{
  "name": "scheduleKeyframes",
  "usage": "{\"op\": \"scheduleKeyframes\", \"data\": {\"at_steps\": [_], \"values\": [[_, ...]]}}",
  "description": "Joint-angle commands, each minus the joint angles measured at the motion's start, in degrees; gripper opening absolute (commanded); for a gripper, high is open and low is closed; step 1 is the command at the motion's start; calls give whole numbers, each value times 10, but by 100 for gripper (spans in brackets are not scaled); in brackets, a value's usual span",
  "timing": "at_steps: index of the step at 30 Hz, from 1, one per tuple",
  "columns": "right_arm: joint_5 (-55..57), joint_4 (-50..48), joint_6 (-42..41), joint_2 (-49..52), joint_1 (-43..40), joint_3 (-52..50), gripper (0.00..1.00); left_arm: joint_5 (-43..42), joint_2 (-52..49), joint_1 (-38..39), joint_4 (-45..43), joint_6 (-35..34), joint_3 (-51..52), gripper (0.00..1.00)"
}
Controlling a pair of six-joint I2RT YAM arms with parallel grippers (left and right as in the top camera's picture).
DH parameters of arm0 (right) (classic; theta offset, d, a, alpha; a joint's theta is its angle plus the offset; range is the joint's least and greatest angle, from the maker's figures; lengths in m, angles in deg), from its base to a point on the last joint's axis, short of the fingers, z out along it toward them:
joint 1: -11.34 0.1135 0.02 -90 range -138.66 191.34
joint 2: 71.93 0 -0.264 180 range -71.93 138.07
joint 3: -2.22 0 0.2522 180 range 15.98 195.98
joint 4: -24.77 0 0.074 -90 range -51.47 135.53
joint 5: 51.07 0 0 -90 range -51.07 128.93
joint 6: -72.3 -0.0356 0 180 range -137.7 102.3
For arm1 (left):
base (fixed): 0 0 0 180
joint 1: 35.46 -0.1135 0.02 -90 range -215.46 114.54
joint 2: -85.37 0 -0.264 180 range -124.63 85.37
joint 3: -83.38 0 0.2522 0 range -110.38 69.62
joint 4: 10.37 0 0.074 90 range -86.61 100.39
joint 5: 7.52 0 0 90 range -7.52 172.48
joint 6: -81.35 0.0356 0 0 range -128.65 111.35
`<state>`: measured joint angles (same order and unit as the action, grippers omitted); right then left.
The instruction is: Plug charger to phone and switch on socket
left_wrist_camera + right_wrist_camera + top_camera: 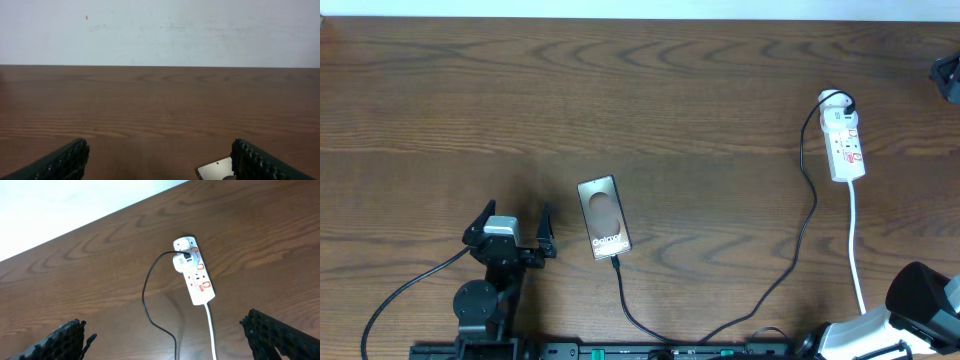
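- Table [440, 100]: dark wood-grain top on which every listed item lies.
- Phone [604, 217]: lies flat and face up near the table's middle, just to the right of the left gripper. White lettering sits toward its near end. One corner shows in the left wrist view beside one finger.
- Charger [807, 215]: thin black cable. Its plug tip meets the phone's near short edge, but whether it is fully seated cannot be told. The cable curves to the near edge, runs right, then climbs to the socket's far end.
- Socket [847, 145]: white strip with red markings at the far right, well apart from the phone. Switch position is too small to tell.
- White cord [858, 250]: trails from the socket toward the near edge.
- Left gripper [516, 215]: well above the tabletop, jaws spread wide, holding nothing.
- Right gripper [162, 330]: above the table on the socket's near side, fingers [280, 337] spread wide, holding nothing.
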<state>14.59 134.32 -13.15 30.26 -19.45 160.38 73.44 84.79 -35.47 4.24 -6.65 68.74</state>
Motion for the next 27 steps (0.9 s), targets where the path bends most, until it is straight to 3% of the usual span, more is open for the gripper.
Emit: {"op": "scheduleKeyframes", "data": {"at_steps": [1,9,27], "values": [[0,1,-7,-8,1,2,99,-8,5,-3,26,15,7,91],[0,1,-7,-8,1,2,99,-22,5,-3,26,44,7,91],[0,1,-7,-8,1,2,99,-21,3,-3,23,23,7,91]]}}
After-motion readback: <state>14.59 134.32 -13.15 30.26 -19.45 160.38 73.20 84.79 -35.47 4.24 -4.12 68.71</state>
